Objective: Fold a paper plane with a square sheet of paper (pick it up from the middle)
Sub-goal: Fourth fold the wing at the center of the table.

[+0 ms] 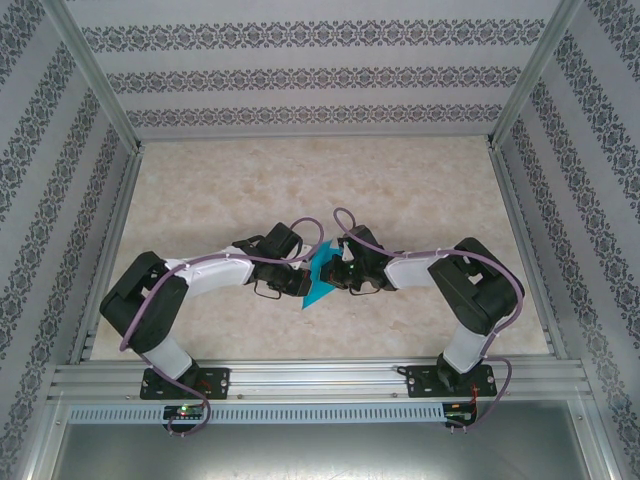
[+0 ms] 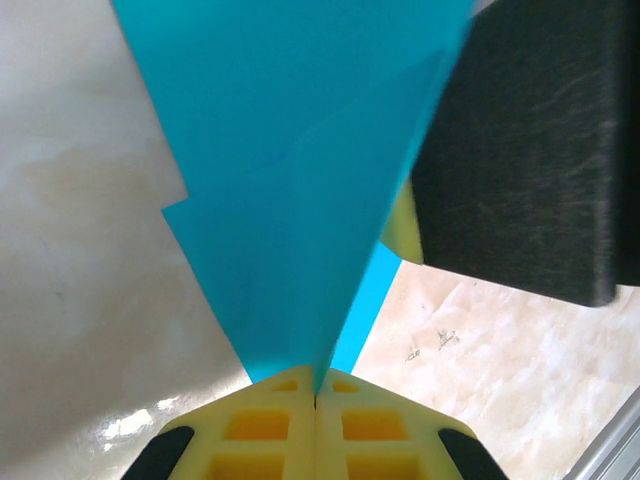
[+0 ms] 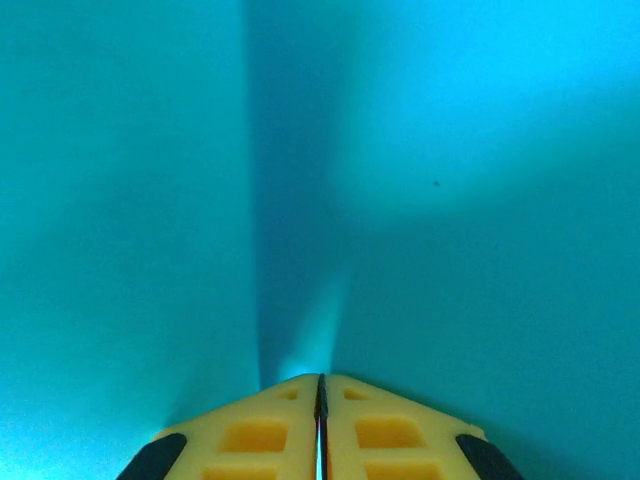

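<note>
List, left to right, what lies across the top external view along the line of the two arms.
left arm's black elbow → left arm's white forearm → left gripper → teal-blue folded sheet of paper → right gripper → right arm's white forearm → right arm's black elbow

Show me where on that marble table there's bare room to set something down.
The whole far half of the table, between the arms and the patterned back wall, is bare. It is crowded at the near middle, where the left gripper and right gripper pinch the teal paper.
</note>
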